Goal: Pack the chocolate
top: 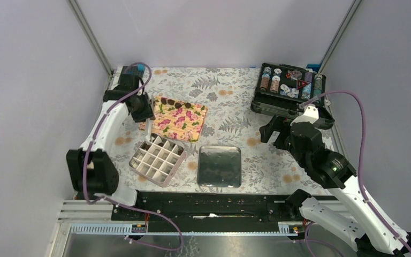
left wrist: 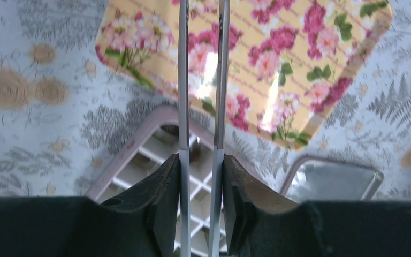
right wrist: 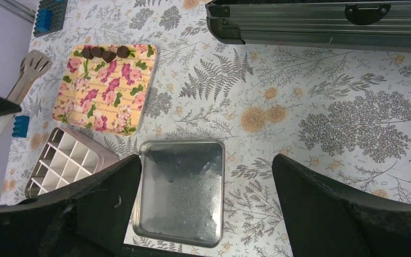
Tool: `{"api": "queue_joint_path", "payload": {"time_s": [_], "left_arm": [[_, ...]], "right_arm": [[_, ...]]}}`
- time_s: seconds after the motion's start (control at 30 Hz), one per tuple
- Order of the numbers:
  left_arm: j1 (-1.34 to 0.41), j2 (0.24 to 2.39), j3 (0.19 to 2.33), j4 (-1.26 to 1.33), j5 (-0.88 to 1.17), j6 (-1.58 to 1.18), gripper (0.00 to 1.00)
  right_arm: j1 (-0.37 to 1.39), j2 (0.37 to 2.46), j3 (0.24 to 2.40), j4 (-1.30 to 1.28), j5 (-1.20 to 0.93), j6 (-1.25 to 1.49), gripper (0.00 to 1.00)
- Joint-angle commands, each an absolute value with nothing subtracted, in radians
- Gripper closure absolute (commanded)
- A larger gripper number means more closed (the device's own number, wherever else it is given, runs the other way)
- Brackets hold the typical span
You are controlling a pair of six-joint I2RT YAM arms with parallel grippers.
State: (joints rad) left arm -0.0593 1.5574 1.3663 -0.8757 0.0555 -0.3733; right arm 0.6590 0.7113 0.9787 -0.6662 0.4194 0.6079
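Table (top: 235, 91): walled on three sides; open patterned cloth lies between the tin and the case.
Right arm: bent over the table's right side. The right gripper (right wrist: 206, 163) hangs above the cloth right of the tin, fingers spread wide.
Left arm: stretched to the far left. The left gripper (left wrist: 199, 160) is by the tray's far left corner, fingers squeezing the tongs.
Case (top: 289, 88): far right corner, lid open, chips inside.
Tray (top: 179, 120): flowered, left of centre, set askew.
Tin (top: 220, 166): near the centre, just right of the box, apart from it.
Box (top: 158, 159): pink grid, just beside the tray's near corner; cells partly hidden behind the tongs in the left wrist view.
Tongs (left wrist: 183, 80): blades nearly together; tips cut off, any load cannot be told.
Chocolate (right wrist: 104, 53): a row along the tray's far edge.
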Motion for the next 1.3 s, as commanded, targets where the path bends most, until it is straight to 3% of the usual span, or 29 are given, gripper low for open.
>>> {"api": "queue_joint_path", "payload": {"time_s": [0.0,0.23,0.5,0.77,1.27], "left_arm": [[-0.054,1.369,1.286,-0.936,0.099,-0.404,1.0],[-0.066,1.103,1.136,-1.049,0.104,-0.499,1.0],[-0.114,0.944,1.12,-1.22,0.118,-0.588,1.0],[-0.143,0.927,1.137,-1.364,0.066,-0.583,1.0],[-0.186,0.935,1.042,-1.317,0.116,-0.582,1.0]], "right_arm": [[0.658,0.725,0.987,-0.611,0.405,0.608,0.01],[0.657,0.745,0.982,-0.591,0.385,0.598,0.01],[0.658,0.782,0.984,-0.554,0.339,0.592,0.01],[0.657,0.781,0.971,-0.542,0.312,0.597,0.01],[0.658,0.763,0.959,-0.554,0.327,0.607,0.01]]}}
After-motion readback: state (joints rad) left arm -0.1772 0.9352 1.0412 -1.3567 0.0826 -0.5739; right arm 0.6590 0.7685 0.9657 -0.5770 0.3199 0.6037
